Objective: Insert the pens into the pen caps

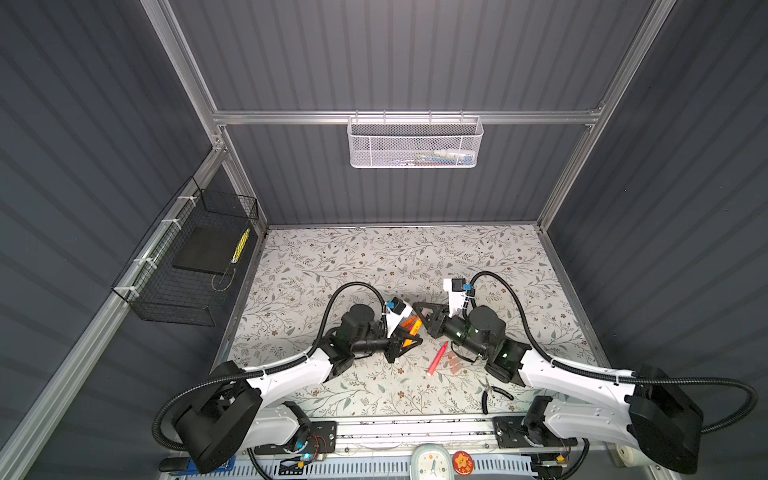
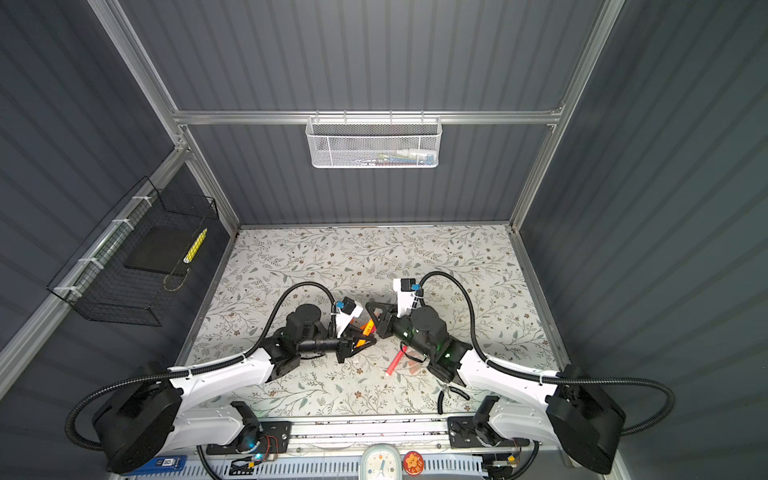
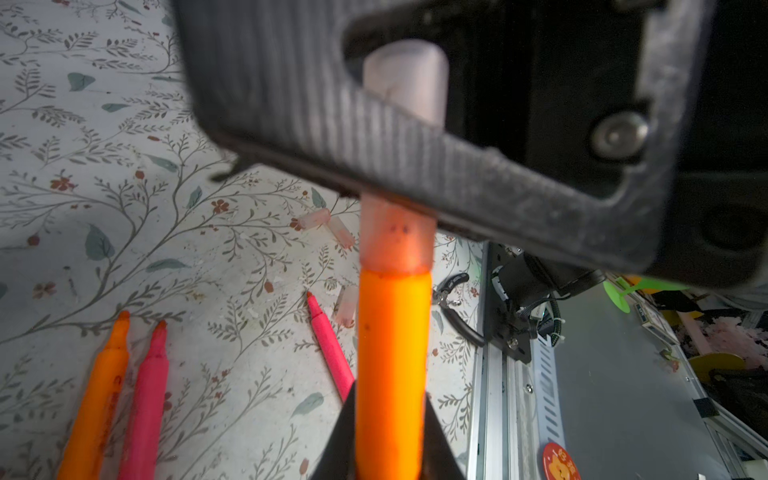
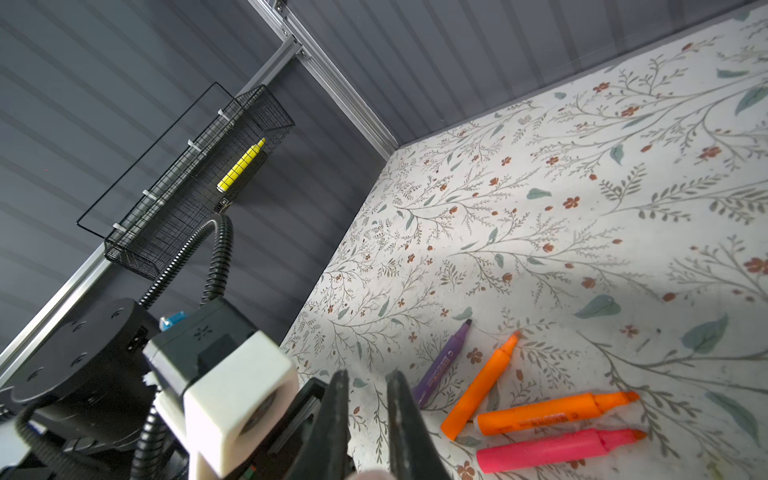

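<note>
Orange pen (image 3: 392, 332) tip inside pen cap (image 3: 399, 241).
Your left pincer (image 3: 390, 415) grips the pen's stiff, probably slick barrel; your right pincer (image 4: 368, 382) clamps the light, thin-walled cap: squeeze gently.

Six pens (image 3: 392, 353), four pen caps (image 3: 316, 218) in view, one pliers (image 3: 459, 326).

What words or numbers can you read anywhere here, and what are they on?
Nothing here can be read for sure.
On the purple pen: white print, too blurred.
On the orange pen beside the pink pen: dark print, too blurred.
On the red round sticker: marks, too blurred and cut off.
On the clock: numbers, too small.
</note>
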Tool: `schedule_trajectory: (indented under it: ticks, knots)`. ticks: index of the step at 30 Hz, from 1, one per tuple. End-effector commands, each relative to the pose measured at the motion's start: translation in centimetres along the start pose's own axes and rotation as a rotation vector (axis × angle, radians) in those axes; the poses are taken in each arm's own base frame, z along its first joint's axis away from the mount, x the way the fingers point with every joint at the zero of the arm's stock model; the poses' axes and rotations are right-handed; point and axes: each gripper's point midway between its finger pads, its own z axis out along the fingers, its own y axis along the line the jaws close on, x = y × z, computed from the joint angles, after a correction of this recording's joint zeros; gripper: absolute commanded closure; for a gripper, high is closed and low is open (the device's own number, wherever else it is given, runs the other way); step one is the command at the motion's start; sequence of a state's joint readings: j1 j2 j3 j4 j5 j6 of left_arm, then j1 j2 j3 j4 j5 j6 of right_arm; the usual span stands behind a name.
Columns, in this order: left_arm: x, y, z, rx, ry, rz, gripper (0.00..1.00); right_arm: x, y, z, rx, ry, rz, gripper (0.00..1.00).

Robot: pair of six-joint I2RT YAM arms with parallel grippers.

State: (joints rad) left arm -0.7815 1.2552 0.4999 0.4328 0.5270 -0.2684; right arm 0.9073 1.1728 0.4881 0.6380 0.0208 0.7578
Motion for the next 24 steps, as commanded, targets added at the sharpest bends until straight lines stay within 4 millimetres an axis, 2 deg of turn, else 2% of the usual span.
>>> schedule_trajectory:
  ticks: [1,9,14,17,22,24]
  knots:
    - [-7.6,5.2,-2.9,-0.313,-0.291,0.000,1.00,10.5,0.8,-1.4,-0.063,0.355,0.035,1.00]
    - [-7.6,5.8,-3.7,-0.367,-0.313,0.003,1.00,12.8,2.3,-1.0,-0.074,0.375,0.037,1.00]
    - [-7.6,6.0,-3.9,-0.382,-0.320,0.002,1.00,12.9,2.3,-0.6,-0.058,0.364,0.041,1.00]
    - [-7.5,6.6,-4.2,-0.420,-0.324,-0.005,1.00,11.7,1.6,-0.8,-0.005,0.328,0.013,1.00]
    - [-7.0,7.6,-4.0,-0.461,-0.304,-0.004,1.00,7.8,-0.5,-1.5,0.138,0.244,-0.003,0.99]
    - [-6.8,7.8,-3.8,-0.463,-0.292,0.001,1.00,5.7,-1.2,-2.1,0.185,0.196,0.002,0.89]
